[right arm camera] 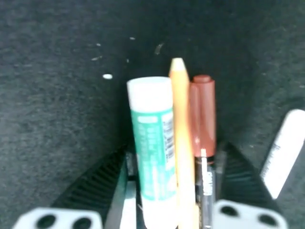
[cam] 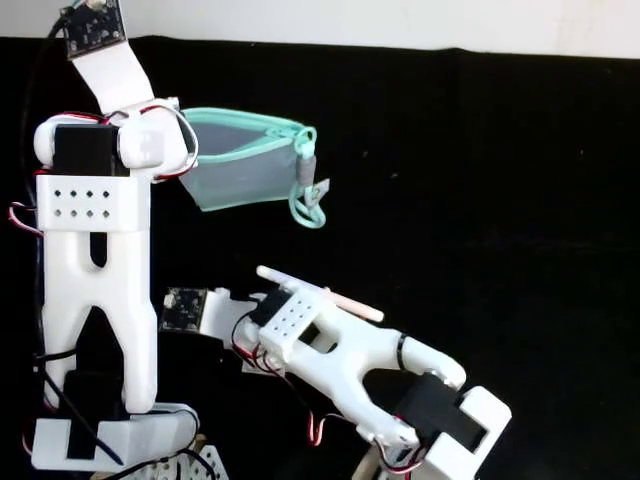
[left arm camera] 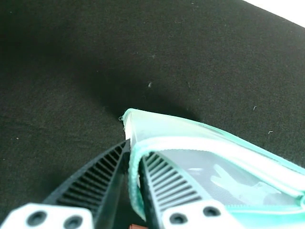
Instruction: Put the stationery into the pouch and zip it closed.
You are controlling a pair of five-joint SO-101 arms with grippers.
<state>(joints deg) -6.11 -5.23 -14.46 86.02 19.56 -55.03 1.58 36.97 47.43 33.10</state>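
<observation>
— While the left jaws are closed tight on the rim of the pouch (left arm camera: 190, 131), at one corner, we think they hold it up from the table (left arm camera: 71, 71) so that its mouth is free. Do we agree?
— We agree. In the high view the pouch hangs beside the left arm. The zip pull (cam: 305, 165) sits at the far end with its loop hanging down, so we judge the zip is open.
— And the right jaws?
— They grip three things together, side by side: a glue stick (right arm camera: 151, 143), an orange pencil (right arm camera: 181, 133) and a brown pen (right arm camera: 202, 119). We suppose one bundle saves us three trips.
— Where is this bundle relative to the pouch?
— Well apart. The right arm is low, near the front of the table, and the pouch is toward the back.
— What else is around?
— A white stick (right arm camera: 285, 150) lies on the table near the right jaws. We suppose it is stationery not yet taken.
— What stands in our way?
— The mouth looks narrow for three things side by side, so we may catch the rim. Also, the pouch is held at one corner only, so it may swing when we push.
</observation>
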